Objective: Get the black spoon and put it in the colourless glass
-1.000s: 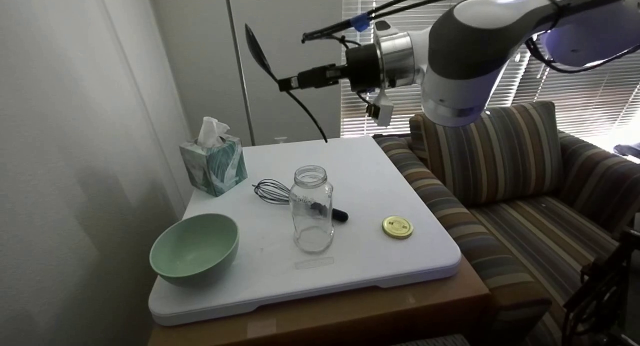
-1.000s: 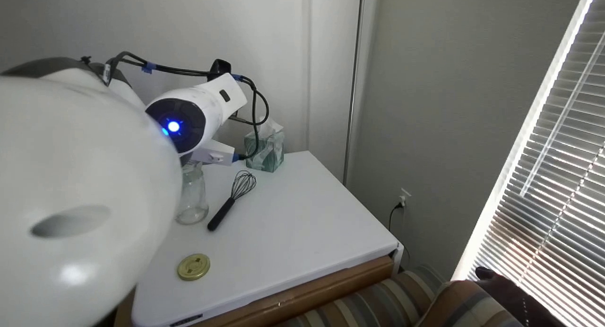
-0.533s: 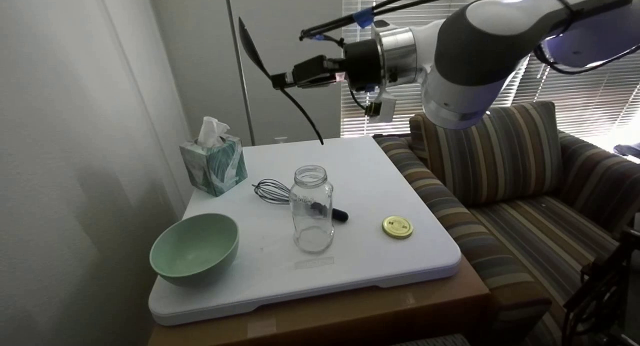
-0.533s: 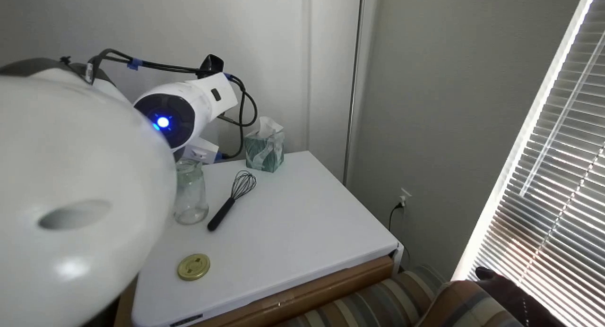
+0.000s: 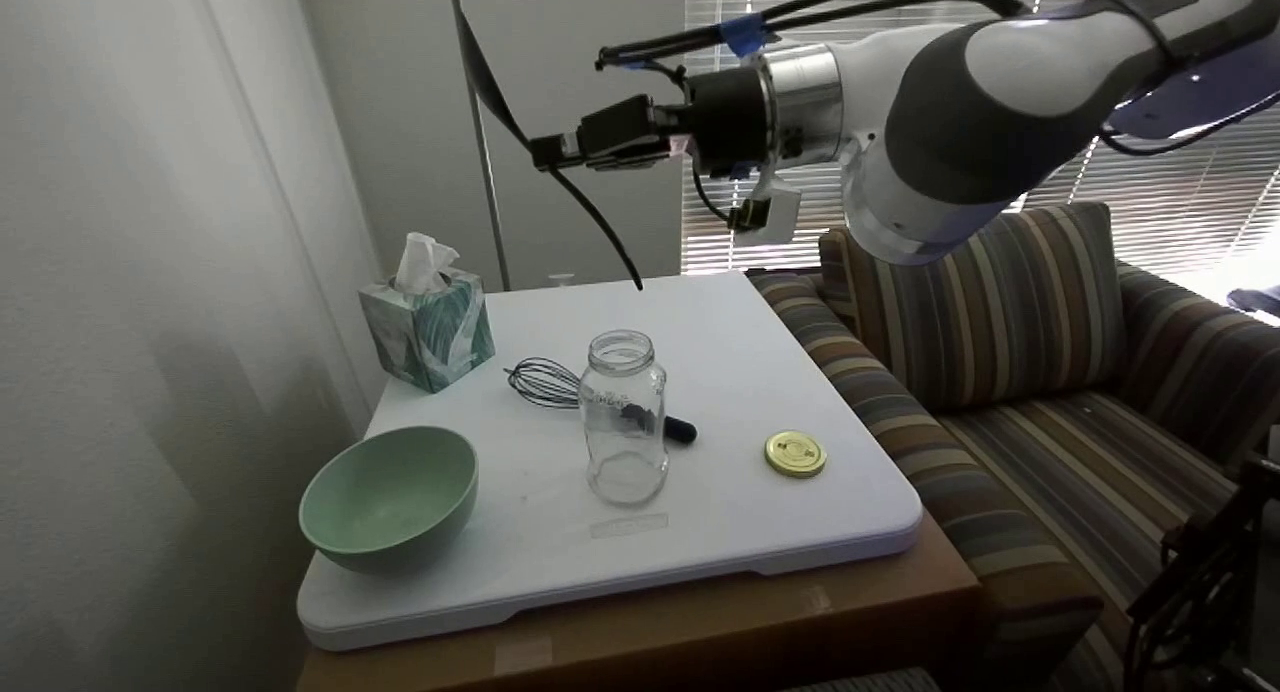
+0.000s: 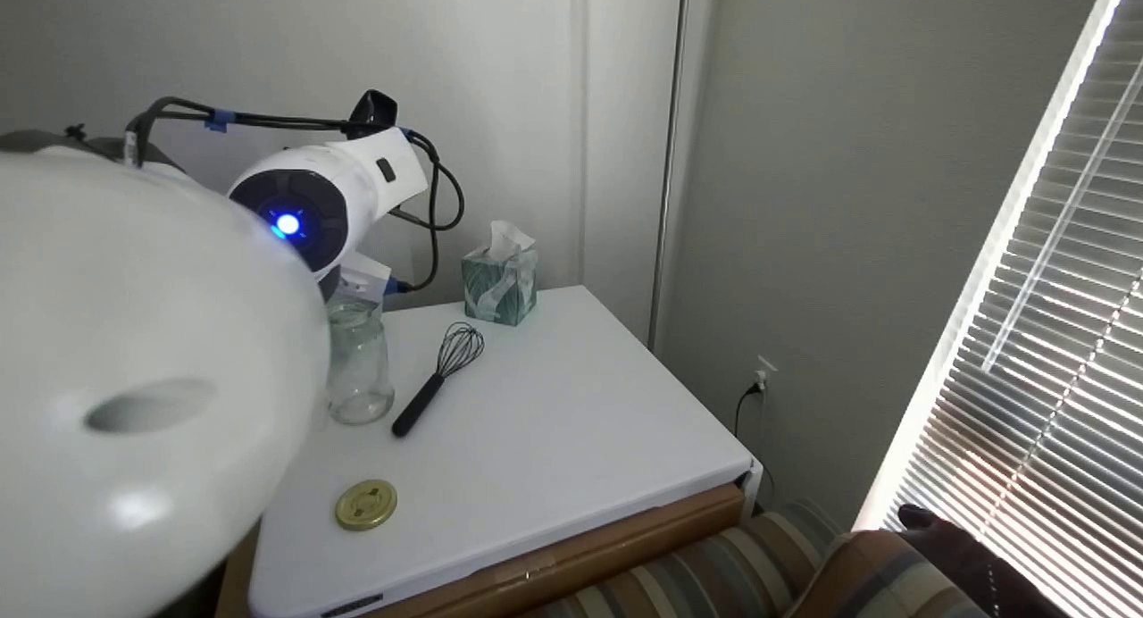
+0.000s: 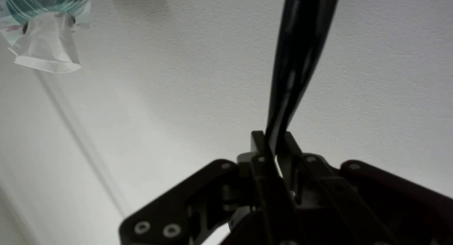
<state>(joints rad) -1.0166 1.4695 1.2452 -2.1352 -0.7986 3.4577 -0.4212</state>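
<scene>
Cannot read any word, brand or number in the three views. On the colourless glass (image 5: 622, 442), just below the neck, can notice marks similar to letters, but too faint for spelling. On top of the golden lid (image 5: 795, 454), to the right of the glass in an exterior view, can see dark marks, too small for reading. At the near side of the glass, on the white table (image 5: 720, 512), can find a pale oblong strip (image 5: 628, 525); cannot tell if lettered. On the table's near edge, in an exterior view, can see also a dark narrow label (image 6: 353, 605), not legible.
</scene>
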